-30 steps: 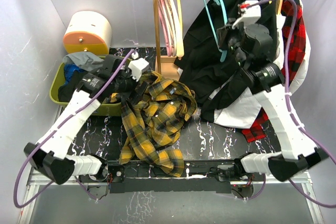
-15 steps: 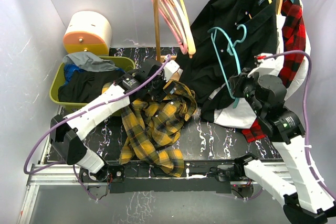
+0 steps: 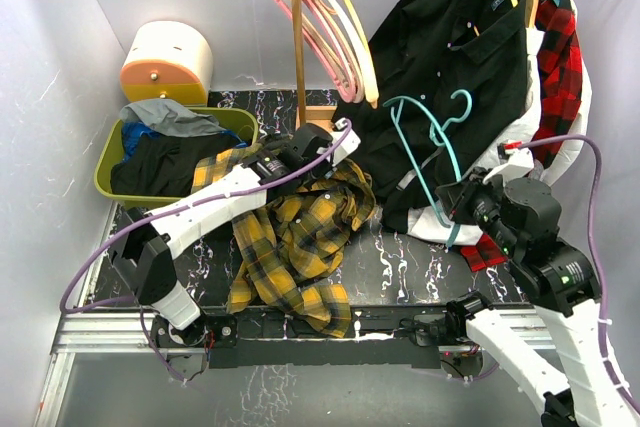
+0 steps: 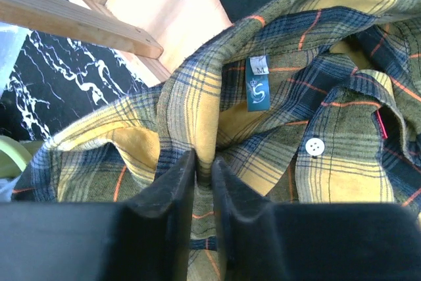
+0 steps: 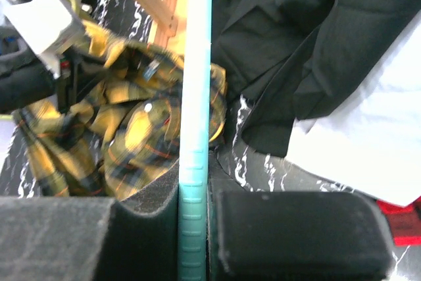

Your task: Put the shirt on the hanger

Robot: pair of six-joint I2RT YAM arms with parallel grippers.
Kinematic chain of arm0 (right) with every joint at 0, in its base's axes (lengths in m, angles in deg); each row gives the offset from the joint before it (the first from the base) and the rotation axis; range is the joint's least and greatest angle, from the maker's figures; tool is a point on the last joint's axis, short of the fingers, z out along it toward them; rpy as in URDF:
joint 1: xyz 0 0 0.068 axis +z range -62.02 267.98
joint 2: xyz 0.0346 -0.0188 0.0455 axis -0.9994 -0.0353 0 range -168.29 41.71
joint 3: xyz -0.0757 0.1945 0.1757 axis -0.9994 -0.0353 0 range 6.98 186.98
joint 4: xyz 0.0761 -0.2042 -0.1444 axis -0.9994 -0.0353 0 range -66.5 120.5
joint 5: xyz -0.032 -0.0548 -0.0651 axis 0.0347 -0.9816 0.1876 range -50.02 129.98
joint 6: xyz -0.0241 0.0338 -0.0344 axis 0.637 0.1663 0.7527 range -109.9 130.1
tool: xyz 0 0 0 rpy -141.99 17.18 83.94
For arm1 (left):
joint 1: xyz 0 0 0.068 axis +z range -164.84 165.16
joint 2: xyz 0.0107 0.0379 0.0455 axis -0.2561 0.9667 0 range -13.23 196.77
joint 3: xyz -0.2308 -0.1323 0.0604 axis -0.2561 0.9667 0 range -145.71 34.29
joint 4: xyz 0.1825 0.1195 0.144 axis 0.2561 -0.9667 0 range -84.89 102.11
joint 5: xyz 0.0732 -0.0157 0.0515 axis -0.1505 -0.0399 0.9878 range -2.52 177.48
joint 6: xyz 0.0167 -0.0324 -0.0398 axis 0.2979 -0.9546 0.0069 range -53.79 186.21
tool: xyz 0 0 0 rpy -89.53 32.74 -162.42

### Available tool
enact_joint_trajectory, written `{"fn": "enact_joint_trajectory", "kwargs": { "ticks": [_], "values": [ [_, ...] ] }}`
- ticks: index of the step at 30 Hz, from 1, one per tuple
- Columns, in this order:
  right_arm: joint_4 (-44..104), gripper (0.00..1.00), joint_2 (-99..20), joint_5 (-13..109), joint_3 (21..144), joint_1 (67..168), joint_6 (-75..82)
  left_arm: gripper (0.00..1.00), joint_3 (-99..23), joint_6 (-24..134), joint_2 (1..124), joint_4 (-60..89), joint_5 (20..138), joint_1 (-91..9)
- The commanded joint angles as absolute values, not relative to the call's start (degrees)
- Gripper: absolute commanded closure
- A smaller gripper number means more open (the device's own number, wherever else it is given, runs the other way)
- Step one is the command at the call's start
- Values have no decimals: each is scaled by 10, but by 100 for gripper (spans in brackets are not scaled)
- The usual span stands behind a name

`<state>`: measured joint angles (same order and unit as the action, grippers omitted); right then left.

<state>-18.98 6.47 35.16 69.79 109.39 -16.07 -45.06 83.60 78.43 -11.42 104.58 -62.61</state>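
The yellow-and-black plaid shirt lies crumpled on the black marbled table, collar end toward the rack. My left gripper reaches over that collar end. In the left wrist view the left gripper is shut on a raised fold of the shirt next to the blue neck label. The teal hanger hangs in the air in front of the black garment, hook up. My right gripper is shut on its lower part. In the right wrist view the hanger runs straight up between the right gripper's pads.
A wooden rack post and its base stand just behind the shirt. Pink and cream hangers, a black shirt and a red plaid shirt hang from the rail. A green bin of clothes sits at the left.
The left gripper moved right over the collar and closed on a fold of the shirt. The right arm brought the teal hanger off the rail and lower, toward the table.
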Motion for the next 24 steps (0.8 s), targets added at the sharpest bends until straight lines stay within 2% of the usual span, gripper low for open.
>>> {"fn": "enact_joint_trajectory", "kwargs": {
  "ticks": [1, 2, 6, 15, 19, 24],
  "values": [
    [-249, 92, 86, 415, 751, 1094, -198, 97, -451, 862, 779, -93, 1071, -628],
    [-269, 92, 88, 433, 760, 1093, -198, 100, -454, 866, 778, -89, 1084, -628],
    [-329, 92, 109, 529, 780, 1090, -199, 100, -487, 876, 769, -92, 1103, -623],
    [-394, 92, 144, 654, 784, 1050, -188, 100, -549, 857, 784, -125, 1084, -595],
    [-356, 92, 150, 696, 748, 1029, -175, 100, -560, 834, 794, -151, 1054, -595],
    [-240, 92, 153, 727, 686, 1008, -196, 100, -583, 819, 788, -190, 1001, -594]
  ]
}}
